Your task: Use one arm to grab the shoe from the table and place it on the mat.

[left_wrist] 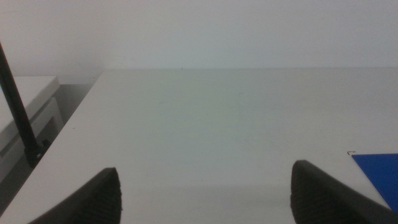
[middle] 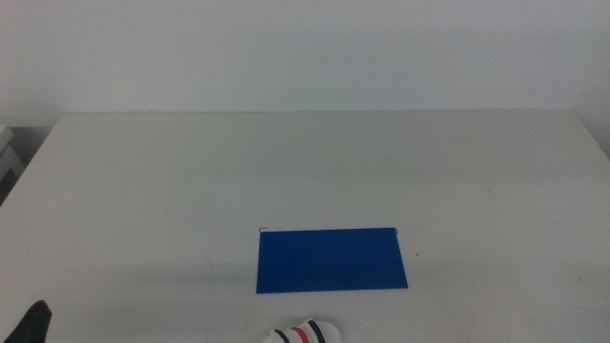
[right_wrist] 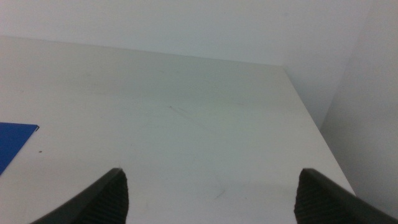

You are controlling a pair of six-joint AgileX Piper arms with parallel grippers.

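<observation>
The blue mat (middle: 331,258) lies flat on the white table (middle: 315,171), a little in front of its middle. The white shoe (middle: 303,333) with black and red straps shows only partly at the bottom edge, just in front of the mat. My left gripper (middle: 31,326) shows as a dark tip at the bottom left corner; in the left wrist view its jaws stand wide apart and empty (left_wrist: 205,193), with a corner of the mat (left_wrist: 378,174) in sight. My right gripper (right_wrist: 211,199) is open and empty, out of the middle view; a mat corner (right_wrist: 13,142) shows there.
A white cabinet (left_wrist: 25,118) and a thin black rod (left_wrist: 17,109) stand beyond the table's left edge. A pale wall runs behind the table. The table's right edge and corner (right_wrist: 292,81) show in the right wrist view.
</observation>
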